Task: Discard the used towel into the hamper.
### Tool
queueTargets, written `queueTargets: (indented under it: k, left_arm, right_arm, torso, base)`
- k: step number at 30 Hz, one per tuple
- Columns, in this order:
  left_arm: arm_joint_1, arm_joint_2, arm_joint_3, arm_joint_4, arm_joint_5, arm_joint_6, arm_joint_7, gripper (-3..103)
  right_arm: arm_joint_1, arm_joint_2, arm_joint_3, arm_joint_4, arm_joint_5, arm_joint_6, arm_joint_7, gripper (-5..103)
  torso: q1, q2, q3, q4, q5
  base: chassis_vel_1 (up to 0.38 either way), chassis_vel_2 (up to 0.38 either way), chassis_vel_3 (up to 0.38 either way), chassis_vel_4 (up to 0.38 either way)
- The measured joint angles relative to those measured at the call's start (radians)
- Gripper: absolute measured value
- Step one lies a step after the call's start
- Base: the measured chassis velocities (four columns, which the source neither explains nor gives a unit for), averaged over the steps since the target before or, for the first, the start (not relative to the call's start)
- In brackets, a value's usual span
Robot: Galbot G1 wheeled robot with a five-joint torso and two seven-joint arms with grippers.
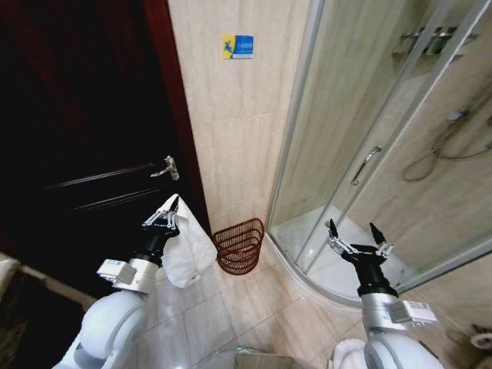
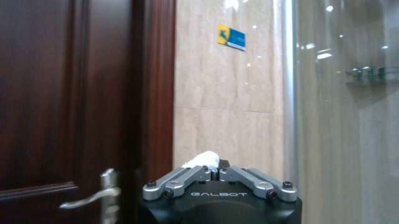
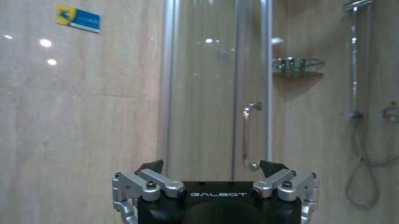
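Observation:
A white towel (image 1: pixel 187 247) hangs from my left gripper (image 1: pixel 164 218), which is shut on its top corner, in front of the dark door. A tuft of the towel (image 2: pixel 203 160) pokes out between the closed fingers in the left wrist view. The hamper (image 1: pixel 240 245), a small reddish-brown ribbed basket, stands on the floor against the tiled wall, just to the right of the hanging towel and lower. My right gripper (image 1: pixel 356 237) is held up open with nothing in it, in front of the shower enclosure, to the right of the hamper.
A dark wooden door with a metal handle (image 1: pixel 167 168) is at the left. A curved glass shower enclosure (image 1: pixel 361 165) with a raised white base fills the right. Beige floor tiles lie between me and the hamper. A blue-yellow sticker (image 1: pixel 237 46) is on the wall.

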Motion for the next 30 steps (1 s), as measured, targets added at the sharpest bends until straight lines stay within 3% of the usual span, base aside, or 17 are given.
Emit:
queueTargets:
  k: [15, 23, 30]
  left_arm:
    - [-0.006, 0.003, 0.009, 0.006, 0.005, -0.002, 0.002, 2]
    - [-0.105, 0.016, 0.05, 0.094, -0.007, 0.006, -0.043, 2]
    - [-0.212, 0.053, 0.091, 0.201, -0.028, 0.025, -0.047, 2]
  right_arm:
    - [0.0, 0.002, -0.004, 0.0, 0.004, 0.013, -0.004, 100]
    - [-0.01, 0.003, 0.002, -0.01, 0.005, 0.04, 0.001, 100]
    - [0.006, 0.005, 0.003, -0.036, -0.003, 0.042, 0.006, 100]
  torso:
    - [0.0, 0.0, 0.0, 0.0002, 0.0007]
    - [0.0, 0.0, 0.0, 0.0, 0.0001]
    - [0.0, 0.0, 0.0, 0.0, 0.0]
  base:
    - [-0.164, -0.037, -0.039, -0.168]
    - [-0.067, -0.065, -0.069, -0.072]
    - [0.0, 0.0, 0.0, 0.0]
